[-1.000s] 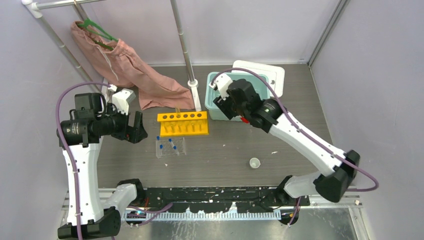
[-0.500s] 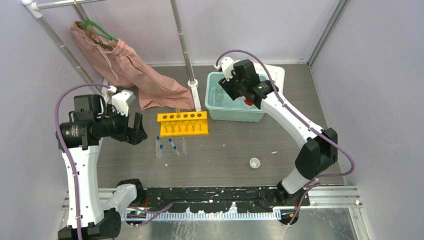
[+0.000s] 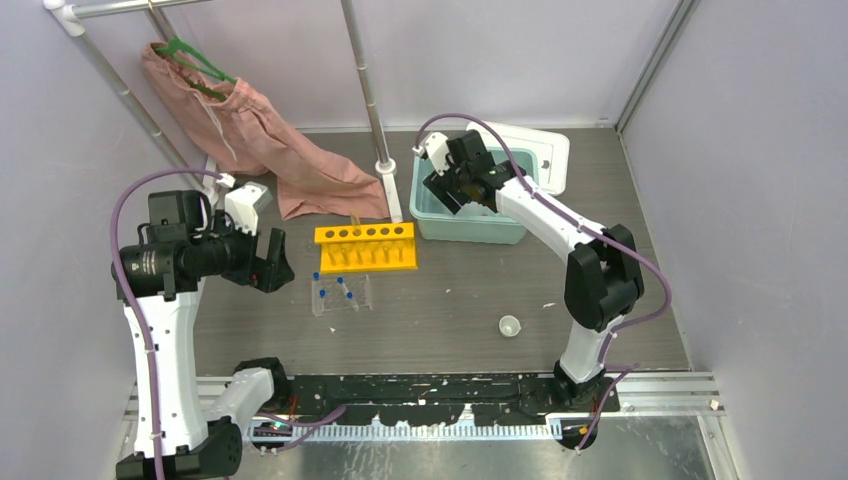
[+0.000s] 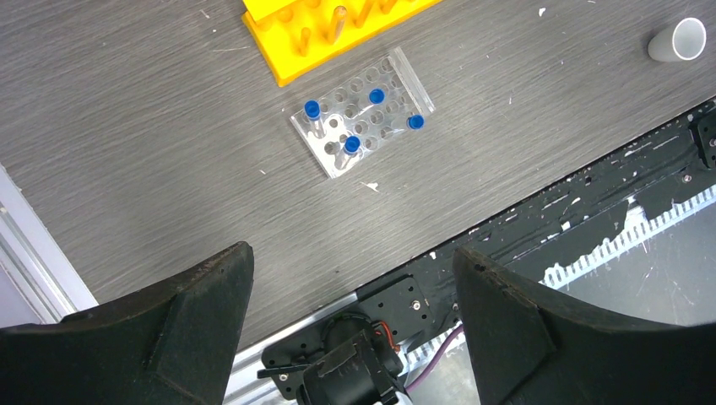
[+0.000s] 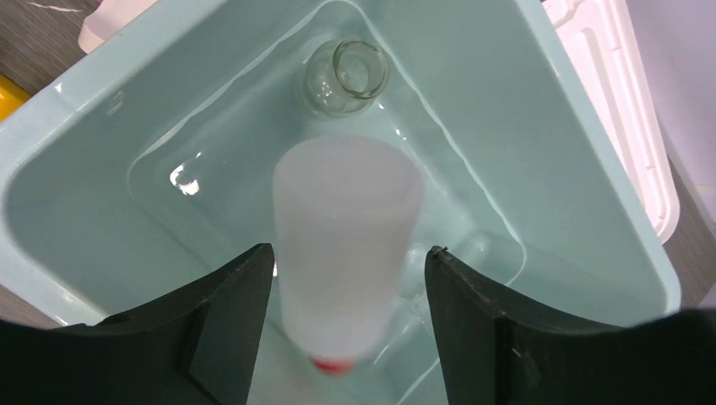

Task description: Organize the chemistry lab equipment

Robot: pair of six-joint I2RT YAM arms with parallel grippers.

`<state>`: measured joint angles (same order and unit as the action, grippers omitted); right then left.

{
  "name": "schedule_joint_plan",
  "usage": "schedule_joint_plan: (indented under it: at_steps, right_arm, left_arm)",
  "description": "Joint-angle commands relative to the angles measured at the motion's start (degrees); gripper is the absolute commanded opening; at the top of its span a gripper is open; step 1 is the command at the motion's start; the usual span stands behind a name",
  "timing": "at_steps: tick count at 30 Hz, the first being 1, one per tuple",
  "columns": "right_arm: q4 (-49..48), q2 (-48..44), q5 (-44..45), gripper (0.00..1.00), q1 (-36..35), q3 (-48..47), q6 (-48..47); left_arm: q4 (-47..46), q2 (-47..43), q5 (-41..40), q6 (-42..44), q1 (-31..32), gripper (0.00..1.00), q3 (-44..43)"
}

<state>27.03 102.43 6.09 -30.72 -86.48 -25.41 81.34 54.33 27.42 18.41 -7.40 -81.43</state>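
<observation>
Over the teal tub (image 3: 470,228), which sits just right of the yellow tube rack (image 3: 366,246) and slightly behind it, your right gripper (image 5: 348,249) points down into the basin. Its jaws are opening away from the two sides of the white squeeze bottle (image 5: 346,253), so it is letting it go. The bottle's red nozzle (image 5: 331,364) faces back toward the wrist and its base points at the tub floor. A clear glass flask (image 5: 346,80) stands on that floor beyond the bottle's base, mouth up. You can also see a fainter clear glass shape to the right of the bottle, too indistinct to name. A white lid (image 3: 548,152) lies against the tub's far right corner.

Your left gripper (image 4: 350,253) hangs above the table left of the rack, jaws spread wide with nothing between them. From its wrist camera you look down on the clear well tray (image 4: 390,84), which lies flat just in front of the rack, on the side nearer the arm bases. Four blue-capped tubes (image 4: 351,144) stand in its wells, spaced apart. The tiny white cup (image 3: 510,325) sits well to the right of the rack and nearer the bases, alone on the table. Behind the rack and to its left, the pink garment (image 3: 300,170) trails from its green hanger (image 3: 195,62) down onto the tabletop.
</observation>
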Motion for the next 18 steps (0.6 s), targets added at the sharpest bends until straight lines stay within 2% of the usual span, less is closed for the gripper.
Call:
schedule_joint_plan:
  at_steps: [1, 9, 10, 11, 12, 15, 18]
  right_arm:
    - [-2.6, -1.4, -2.8, 0.73, 0.1, 0.1, 2.1]
    - [-3.0, -6.1, -5.1, 0.82, 0.1, 2.4, 7.0]
    - [-2.8, -7.1, -5.1, 0.85, 0.1, 2.3, 8.1]
    - [-2.8, -8.3, -5.1, 0.95, 0.1, 2.3, 9.5]
    - [-3.0, -9.8, -4.9, 0.99, 0.1, 2.4, 11.4]
    - [-4.1, -14.5, -1.7, 1.0, 0.1, 2.5, 23.0]
    - [2.7, -17.3, 3.0, 1.0, 0.2, -0.8, 38.6]
  left_arm:
    - [-0.3, -0.8, 0.4, 0.3, 0.0, 0.88, -1.2]
    - [-0.4, -0.7, 0.2, 0.7, 0.0, 0.88, -1.5]
    - [-0.4, -0.7, 0.3, 0.7, 0.1, 0.88, -1.4]
    - [-0.5, -0.7, 0.2, 0.7, 0.1, 0.88, -1.2]
    - [-0.6, -0.7, 0.1, 0.7, 0.1, 0.88, -1.1]
    - [-0.9, -0.7, 0.1, 0.7, 0.1, 0.88, -0.9]
    - [-1.5, -0.5, 0.2, 0.5, 0.1, 0.88, -0.7]
